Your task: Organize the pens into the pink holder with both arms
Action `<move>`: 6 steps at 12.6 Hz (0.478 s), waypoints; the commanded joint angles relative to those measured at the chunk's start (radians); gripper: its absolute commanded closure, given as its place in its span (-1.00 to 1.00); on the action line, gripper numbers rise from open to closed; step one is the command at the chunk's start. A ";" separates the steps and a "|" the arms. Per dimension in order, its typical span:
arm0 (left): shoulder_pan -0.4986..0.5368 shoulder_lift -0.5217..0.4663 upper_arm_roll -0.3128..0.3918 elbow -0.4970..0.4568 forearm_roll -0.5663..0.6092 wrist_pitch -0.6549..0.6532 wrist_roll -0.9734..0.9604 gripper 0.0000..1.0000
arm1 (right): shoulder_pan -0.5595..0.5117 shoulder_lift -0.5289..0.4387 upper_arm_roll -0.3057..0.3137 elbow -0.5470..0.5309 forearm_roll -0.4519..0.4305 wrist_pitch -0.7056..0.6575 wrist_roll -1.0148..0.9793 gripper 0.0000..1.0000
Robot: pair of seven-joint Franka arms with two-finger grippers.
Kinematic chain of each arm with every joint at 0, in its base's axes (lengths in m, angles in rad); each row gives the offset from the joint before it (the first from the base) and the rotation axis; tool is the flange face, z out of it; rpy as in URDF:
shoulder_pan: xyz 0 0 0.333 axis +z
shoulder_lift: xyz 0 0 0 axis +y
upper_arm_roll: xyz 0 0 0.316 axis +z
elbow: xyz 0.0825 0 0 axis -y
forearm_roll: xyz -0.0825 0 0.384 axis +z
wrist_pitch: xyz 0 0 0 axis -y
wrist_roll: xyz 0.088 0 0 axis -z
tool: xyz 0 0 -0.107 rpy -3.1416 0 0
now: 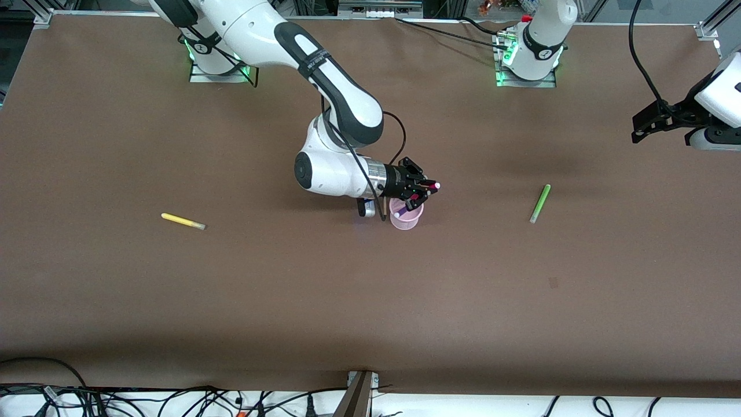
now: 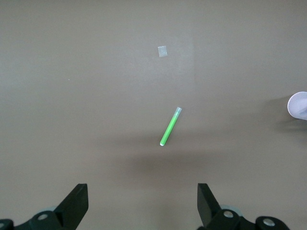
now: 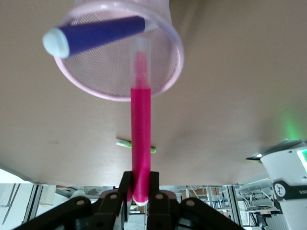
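Gripping the magenta pen (image 3: 140,143) over the pink holder (image 1: 404,216), right gripper (image 1: 424,193); left gripper (image 2: 143,206) waits, spread wide.

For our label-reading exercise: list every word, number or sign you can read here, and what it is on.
None can be read.
Right arm: small white print on its black band, too small to read.
Round badges on the arm bases: blurred marks, unreadable.
Pens, such as the green pen, and pink holder: no print shows.

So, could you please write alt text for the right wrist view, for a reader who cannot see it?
The right gripper holds a pink pen, its clear tip poking into the pink holder on the brown table. A purple pen already leans inside the holder, and a green pen lies on the table.
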 commanded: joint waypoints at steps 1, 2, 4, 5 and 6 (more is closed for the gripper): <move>0.008 0.007 0.004 0.020 0.011 -0.023 0.000 -1.00 | 0.009 0.016 -0.005 0.029 0.020 0.015 -0.016 1.00; 0.008 0.007 0.004 0.018 0.011 -0.023 0.000 -1.00 | 0.009 0.016 -0.005 0.029 0.020 0.015 -0.016 1.00; 0.008 0.007 0.004 0.018 0.010 -0.024 0.000 -1.00 | 0.009 0.021 -0.005 0.029 0.018 0.015 -0.032 0.42; 0.008 0.007 0.004 0.018 0.010 -0.024 -0.001 -1.00 | 0.009 0.021 -0.005 0.030 0.018 0.015 -0.038 0.19; 0.008 0.007 0.004 0.018 0.010 -0.024 -0.001 -1.00 | 0.004 0.018 -0.006 0.032 0.018 0.015 -0.038 0.07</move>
